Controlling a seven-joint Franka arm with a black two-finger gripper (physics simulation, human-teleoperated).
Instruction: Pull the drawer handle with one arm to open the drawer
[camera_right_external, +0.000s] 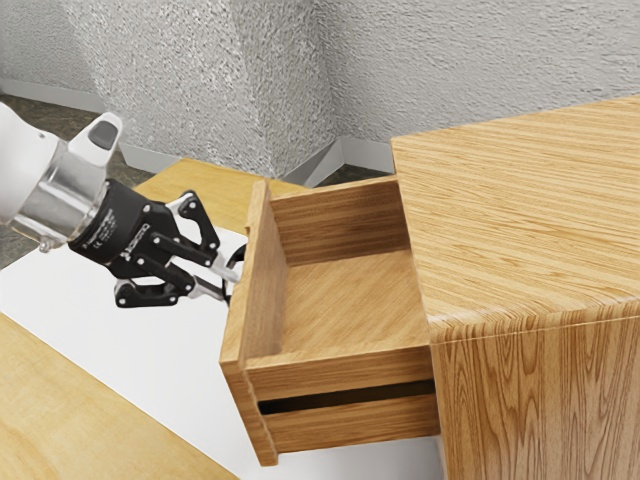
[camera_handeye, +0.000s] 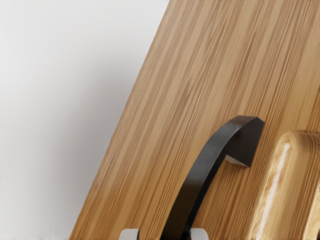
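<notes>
The hand (camera_right_external: 222, 272) is clenched on the stiff black handle (camera_handeye: 210, 165), the best hold, since the rigid wooden drawer (camera_right_external: 330, 300) probably slides easily.

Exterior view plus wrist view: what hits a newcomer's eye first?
The drawer stands well out of the wooden cabinet at the exterior view's right, its inside open to view. The black gripper sits at the drawer's front, on the exterior view's left. In the wrist view a curved black handle arcs across the wood-grain front.
</notes>
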